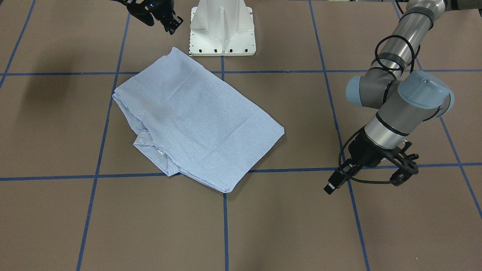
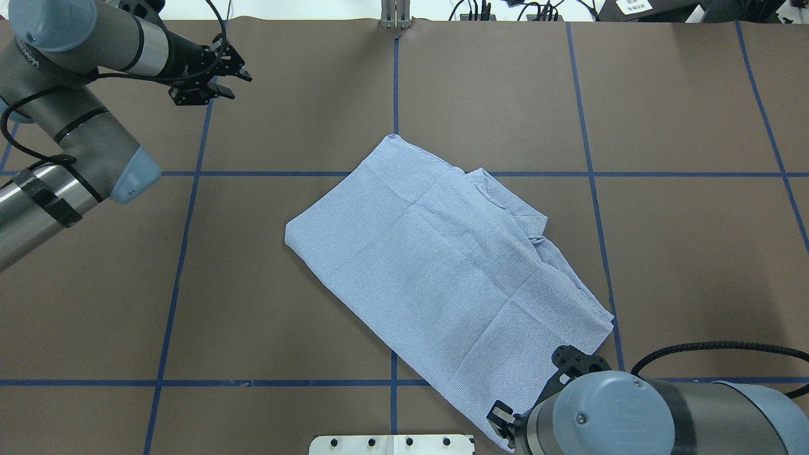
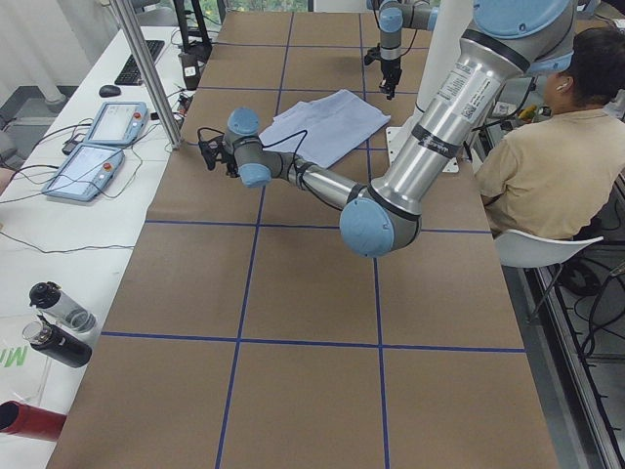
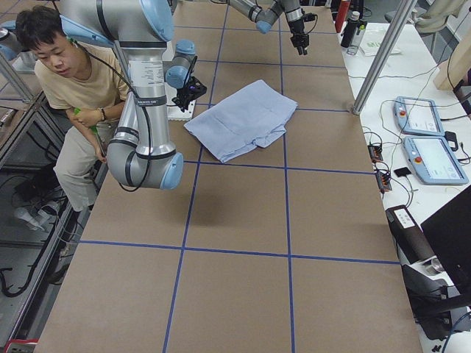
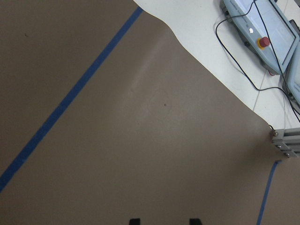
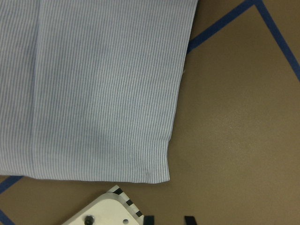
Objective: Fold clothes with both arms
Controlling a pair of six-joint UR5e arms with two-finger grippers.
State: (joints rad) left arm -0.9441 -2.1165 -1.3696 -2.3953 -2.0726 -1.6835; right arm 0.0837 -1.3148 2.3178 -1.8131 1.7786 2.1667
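The light blue striped shirt [image 1: 203, 120] lies folded into a rough rectangle at the middle of the brown table, collar toward the robot's right [image 2: 505, 196]. It also shows in both side views [image 3: 327, 122] [image 4: 243, 118]. My left gripper [image 1: 367, 180] is open and empty, well off to the shirt's left over bare table [image 2: 215, 79]. Its fingertips [image 5: 134, 220] stand apart. My right gripper [image 2: 540, 388] is open and empty, above the shirt's near corner by the pedestal [image 1: 171, 24]. The right wrist view shows that corner [image 6: 93, 93] and spread fingertips [image 6: 149, 219].
The white pedestal base [image 1: 222, 30] stands at the robot's table edge beside the shirt. An aluminium post [image 2: 395, 16] stands at the far edge, with teach pendants [image 4: 430, 140] on the white bench beyond. A seated person [image 3: 557, 147] is behind the robot. Blue tape lines [image 1: 226, 226] grid the table.
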